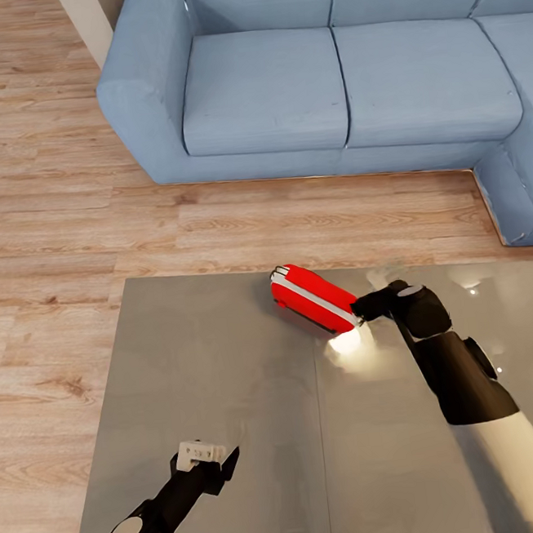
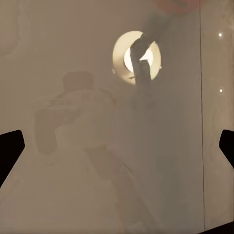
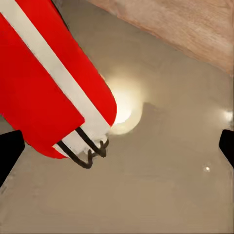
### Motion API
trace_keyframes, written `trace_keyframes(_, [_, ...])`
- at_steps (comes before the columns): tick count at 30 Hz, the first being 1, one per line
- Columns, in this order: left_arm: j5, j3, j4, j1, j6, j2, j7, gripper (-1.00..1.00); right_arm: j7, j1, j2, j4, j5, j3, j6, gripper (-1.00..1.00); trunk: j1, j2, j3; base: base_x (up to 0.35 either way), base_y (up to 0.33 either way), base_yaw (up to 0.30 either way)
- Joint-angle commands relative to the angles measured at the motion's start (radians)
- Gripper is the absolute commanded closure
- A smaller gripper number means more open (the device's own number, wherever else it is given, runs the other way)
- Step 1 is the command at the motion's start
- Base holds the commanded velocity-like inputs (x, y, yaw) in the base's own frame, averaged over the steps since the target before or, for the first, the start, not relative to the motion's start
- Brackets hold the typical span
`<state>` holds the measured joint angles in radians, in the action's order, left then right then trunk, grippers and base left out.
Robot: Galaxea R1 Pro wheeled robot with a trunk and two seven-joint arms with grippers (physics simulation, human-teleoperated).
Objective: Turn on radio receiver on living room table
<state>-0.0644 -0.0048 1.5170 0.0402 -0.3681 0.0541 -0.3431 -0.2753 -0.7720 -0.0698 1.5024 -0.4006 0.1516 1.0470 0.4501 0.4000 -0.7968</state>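
Hovering at lower left of the head view, left tool (image 1: 207, 461) is idling, fingers spread. Right tool (image 1: 368, 307), spread, is touching the radio receiver (image 1: 312, 296), lying tipped at centre of the counter (image 1: 196, 372). Advice: press gently, avoid shoving. Sofa (image 1: 337, 78) is sitting beyond.

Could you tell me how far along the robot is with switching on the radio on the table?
Done: the robot stands at the grey table in front of the blue sofa. In hand: the right gripper is at the near end of the red radio receiver, which lies on its side; its fingers are spread, holding nothing. Left: pressing its switch; nothing shows whether it is on. The left gripper hangs open over the tabletop.
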Motion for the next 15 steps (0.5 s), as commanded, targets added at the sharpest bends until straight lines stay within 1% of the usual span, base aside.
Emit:
trace_keyframes(1, [0.0,0.0,0.0,0.0,0.0,0.0,0.0,-1.0,-0.011,-0.023,0.001,-0.013,-0.001,0.0,0.0,-1.0,0.0,0.0,0.0,0.0,0.0,0.0])
trace_keyframes(2, [0.0,0.0,0.0,0.0,0.0,0.0,0.0,-1.0,-0.017,-0.042,0.002,-0.027,-0.002,0.0,0.0,-1.0,0.0,0.0,0.0,0.0,0.0,0.0])
trace_keyframes(3, [0.0,0.0,0.0,0.0,0.0,0.0,0.0,-1.0,-0.021,-0.058,0.01,-0.043,-0.004,0.0,0.0,-1.0,0.0,0.0,0.0,0.0,0.0,0.0])
trace_keyframes(4, [0.0,0.0,0.0,0.0,0.0,0.0,0.0,-1.0,-0.025,-0.071,0.026,-0.06,-0.007,0.001,0.0,-1.0,0.0,0.0,0.0,0.0,0.0,0.0])
trace_keyframes(5, [0.0,0.0,0.0,0.0,0.0,0.0,0.0,-1.0,-0.026,-0.076,0.035,-0.067,-0.011,0.001,0.0,-1.0,0.0,0.0,0.0,0.0,0.0,0.0])
trace_keyframes(7, [0.0,0.0,0.0,0.0,0.0,0.0,0.0,-1.0,-0.027,-0.085,0.046,-0.075,-0.014,0.002,0.0,-1.0,0.0,0.0,0.0,0.0,0.0,0.0])
trace_keyframes(11, [0.0,0.0,0.0,0.0,0.0,0.0,0.0,-1.0,-0.029,-0.11,0.053,-0.091,-0.013,0.002,0.0,-1.0,0.0,0.0,0.0,0.0,0.0,0.0])
trace_keyframes(15, [0.0,0.0,0.0,0.0,0.0,0.0,0.0,-1.0,-0.03,-0.134,0.065,-0.136,-0.011,0.002,0.0,-1.0,0.0,0.0,0.0,0.0,0.0,0.0])
